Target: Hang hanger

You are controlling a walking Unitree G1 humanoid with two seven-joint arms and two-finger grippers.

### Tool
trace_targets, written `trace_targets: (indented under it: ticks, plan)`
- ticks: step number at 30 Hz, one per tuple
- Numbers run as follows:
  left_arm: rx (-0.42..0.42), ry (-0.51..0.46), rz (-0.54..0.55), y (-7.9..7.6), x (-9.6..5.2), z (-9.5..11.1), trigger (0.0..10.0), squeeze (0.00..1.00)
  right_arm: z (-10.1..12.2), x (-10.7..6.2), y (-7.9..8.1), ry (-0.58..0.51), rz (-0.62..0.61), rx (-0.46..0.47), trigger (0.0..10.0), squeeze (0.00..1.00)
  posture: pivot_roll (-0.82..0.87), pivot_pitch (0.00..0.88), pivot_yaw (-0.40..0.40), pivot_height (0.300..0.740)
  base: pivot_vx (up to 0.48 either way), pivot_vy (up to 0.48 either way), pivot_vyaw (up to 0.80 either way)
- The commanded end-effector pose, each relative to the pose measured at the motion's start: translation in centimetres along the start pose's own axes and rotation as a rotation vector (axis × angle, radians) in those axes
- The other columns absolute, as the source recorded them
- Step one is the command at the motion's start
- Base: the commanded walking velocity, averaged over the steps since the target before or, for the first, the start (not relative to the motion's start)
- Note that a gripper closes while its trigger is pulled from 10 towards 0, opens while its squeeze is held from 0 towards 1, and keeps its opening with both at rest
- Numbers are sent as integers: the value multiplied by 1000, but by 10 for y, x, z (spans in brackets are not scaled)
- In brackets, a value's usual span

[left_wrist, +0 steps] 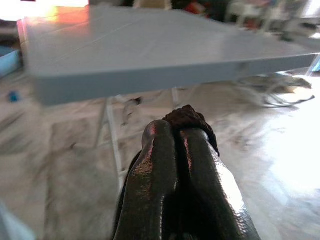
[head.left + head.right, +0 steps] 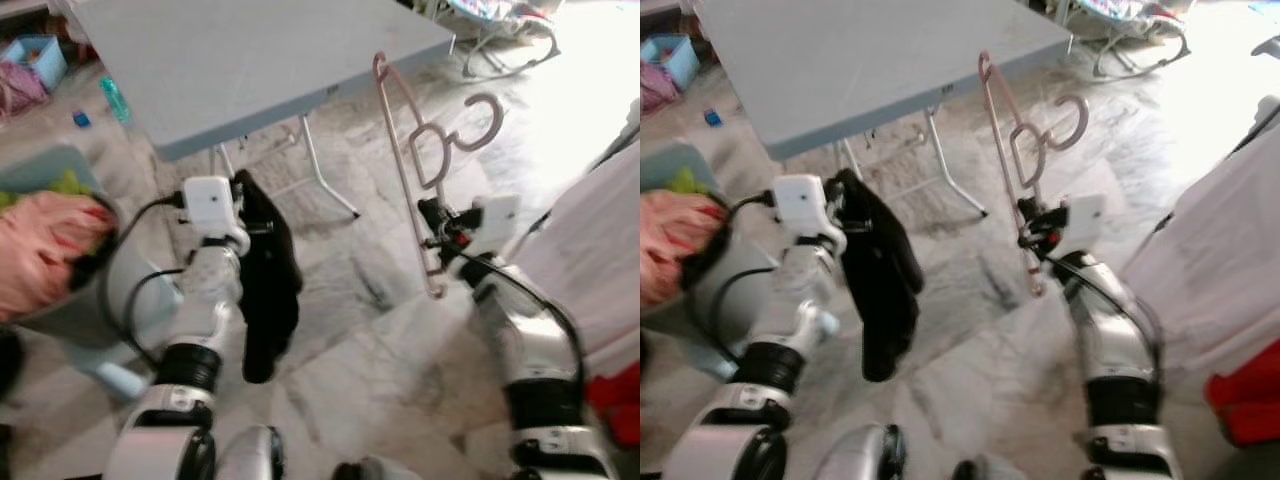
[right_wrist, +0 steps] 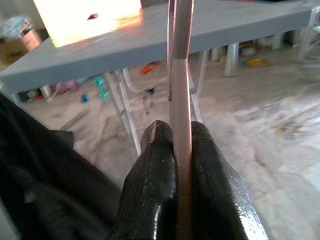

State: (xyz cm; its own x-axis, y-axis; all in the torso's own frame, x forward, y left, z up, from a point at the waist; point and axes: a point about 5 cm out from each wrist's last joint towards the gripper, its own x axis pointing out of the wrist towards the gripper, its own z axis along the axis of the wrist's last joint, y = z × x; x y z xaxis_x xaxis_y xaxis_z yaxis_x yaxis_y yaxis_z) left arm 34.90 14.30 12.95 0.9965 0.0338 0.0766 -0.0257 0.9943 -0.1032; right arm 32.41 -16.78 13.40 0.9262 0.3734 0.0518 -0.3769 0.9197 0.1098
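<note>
**Robot holds pink hanger and dark garment before folding table**

The right gripper (image 2: 432, 232), at centre right of the head-camera frame, is clenched on a sloping shoulder arm of a pale pink plastic clothes hanger (image 2: 412, 165). The hanger stands nearly upright in the air, its hook curling toward the upper right and its top end level with the near edge of a grey-blue folding table (image 2: 250, 60) that spans the upper part of the frame. In the right wrist view the two black fingers (image 3: 157, 165) press against both sides of the pink shoulder arm.

At centre left, the left gripper (image 2: 243, 190) is closed on a black cloth garment (image 2: 268, 285), which hangs limp from the fingers down toward the pale marbled stone floor (image 2: 350, 330). The left wrist view shows a bunch of dark fabric (image 1: 190, 120) pinched at the fingertips (image 1: 160, 145).

A grey laundry basket (image 2: 60, 300) holding pink and yellow-green clothes sits at the left edge. White fabric (image 2: 590, 260) drapes along the right edge. A green bottle (image 2: 115, 100) lies on the floor at the upper left, to the left of the table.
</note>
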Motion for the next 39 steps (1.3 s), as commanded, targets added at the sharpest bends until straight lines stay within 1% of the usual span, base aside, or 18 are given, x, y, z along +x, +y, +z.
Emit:
trace_targets:
  ticks: [1,12,18,19,21,39]
  plan:
    - [-4,-38,-13,-2,2,9,0,0,4,0,1,-15,15,-19,10000,0,-54,106,13,740,450,0,0]
    - [-7,-36,-19,-4,2,8,0,0,4,1,3,-20,22,-27,10000,0,-54,103,12,740,434,0,0]
    - [4,-49,-24,-5,2,10,0,0,8,1,1,-51,11,-12,10000,0,-53,106,11,740,428,0,0]
    - [15,-55,-31,-5,2,10,0,0,10,1,2,-55,21,-51,10000,0,-53,106,11,740,428,0,0]
    - [19,-61,-38,-7,2,11,0,0,10,1,3,-63,26,-44,10000,0,-54,109,12,740,461,0,0]
    - [24,-47,-20,-9,2,9,0,0,13,2,1,-70,23,-60,10000,0,-60,117,9,740,456,0,664]
